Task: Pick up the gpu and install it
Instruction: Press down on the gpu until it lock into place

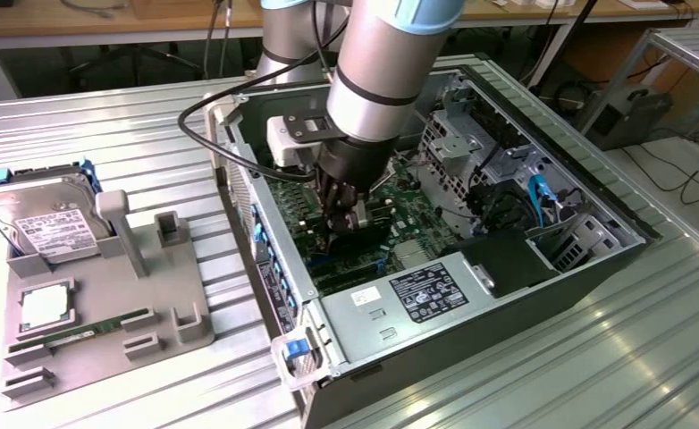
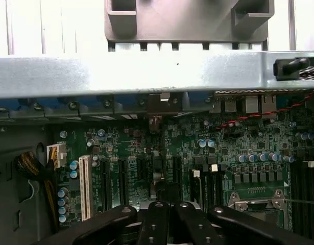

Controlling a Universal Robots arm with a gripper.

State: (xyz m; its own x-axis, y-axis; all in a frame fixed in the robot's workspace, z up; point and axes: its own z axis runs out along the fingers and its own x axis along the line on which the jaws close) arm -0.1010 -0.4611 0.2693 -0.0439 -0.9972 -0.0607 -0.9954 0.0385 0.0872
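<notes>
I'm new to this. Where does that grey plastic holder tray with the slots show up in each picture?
Exterior view: the grey plastic holder tray lies on the ribbed metal table, at the exterior view's left of the open computer case.
Wrist view: the tray lies beyond the case's silver wall.
Shared landmark: the green motherboard inside the case.

Exterior looks down; wrist close, perhaps sharing motherboard [image 2: 197, 153].
</notes>
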